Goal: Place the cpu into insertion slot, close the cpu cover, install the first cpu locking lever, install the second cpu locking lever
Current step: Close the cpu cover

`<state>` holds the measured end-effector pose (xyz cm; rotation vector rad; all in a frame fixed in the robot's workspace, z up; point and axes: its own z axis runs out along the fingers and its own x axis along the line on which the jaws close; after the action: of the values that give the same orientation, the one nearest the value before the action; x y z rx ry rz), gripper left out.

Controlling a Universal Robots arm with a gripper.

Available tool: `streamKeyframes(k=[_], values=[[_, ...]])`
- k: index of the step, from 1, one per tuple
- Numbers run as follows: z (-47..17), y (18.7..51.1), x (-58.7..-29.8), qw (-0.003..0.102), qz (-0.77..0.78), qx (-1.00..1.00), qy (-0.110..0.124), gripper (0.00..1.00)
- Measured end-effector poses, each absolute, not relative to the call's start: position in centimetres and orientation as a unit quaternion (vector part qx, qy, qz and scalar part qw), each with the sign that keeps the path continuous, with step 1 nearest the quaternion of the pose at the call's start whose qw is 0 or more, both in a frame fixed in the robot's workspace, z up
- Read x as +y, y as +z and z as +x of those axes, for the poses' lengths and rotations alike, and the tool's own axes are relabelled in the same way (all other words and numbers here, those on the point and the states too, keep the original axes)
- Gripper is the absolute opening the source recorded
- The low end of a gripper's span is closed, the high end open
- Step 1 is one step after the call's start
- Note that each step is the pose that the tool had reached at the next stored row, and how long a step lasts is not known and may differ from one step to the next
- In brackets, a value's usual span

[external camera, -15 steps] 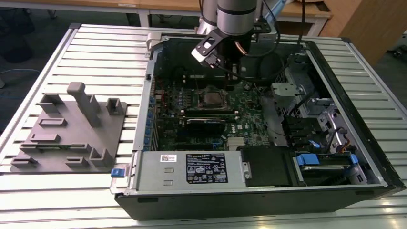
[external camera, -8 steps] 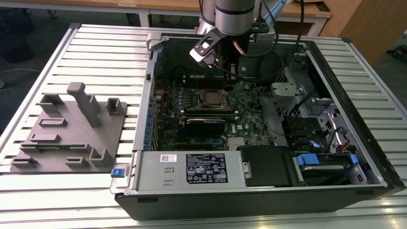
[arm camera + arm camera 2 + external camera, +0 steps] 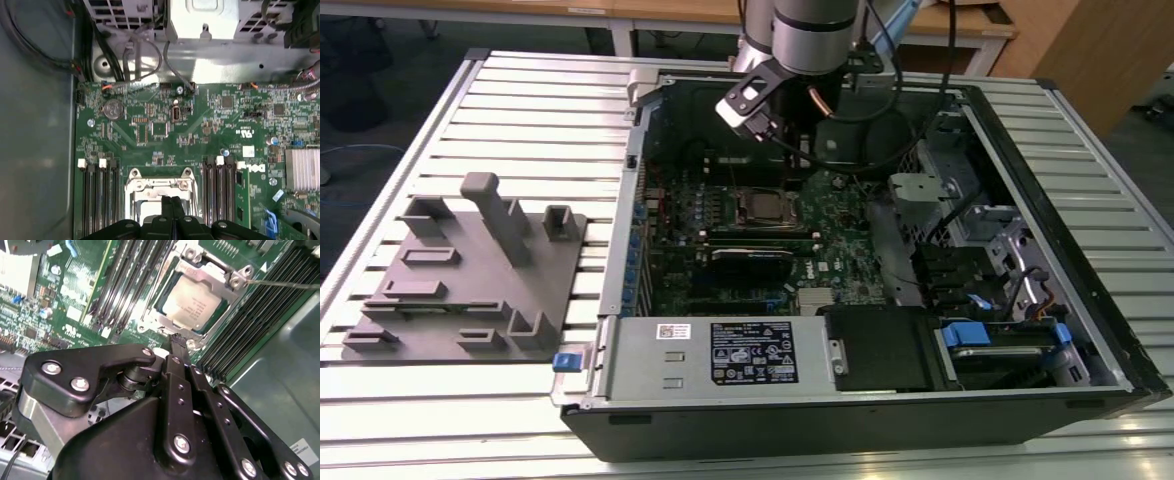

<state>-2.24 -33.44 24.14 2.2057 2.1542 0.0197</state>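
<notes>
Fingers (image 3: 178, 354) of the gripper (image 3: 176, 341), 2 black bars pressed together tip to tip, point at the rim of the insertion slot (image 3: 150, 315), where the cpu (image 3: 192, 307) sits under the flat-lying cpu cover (image 3: 210, 274) on the green circuit board (image 3: 165, 150) inside the open computer case (image 3: 854, 430)

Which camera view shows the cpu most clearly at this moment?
The second wrist view: the cpu lies close and unobstructed, its silver-grey top framed by the cpu cover. In the exterior view it is just a small pale square. In the first wrist view the gripper hides part of it.
</notes>
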Motion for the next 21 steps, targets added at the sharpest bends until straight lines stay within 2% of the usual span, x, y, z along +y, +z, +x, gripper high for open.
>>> streamKeyframes(k=[7, 10, 21], values=[[-2.24, 24.12, -33.44, 0.028, 0.715, 0.698, 0.005, 0.10], [-2.24, 24.03, -33.44, 0.021, 0.715, 0.699, -0.002, 0.10], [-3.04, 23.95, -33.44, 0.021, 0.715, 0.699, -0.002, 0.10]])
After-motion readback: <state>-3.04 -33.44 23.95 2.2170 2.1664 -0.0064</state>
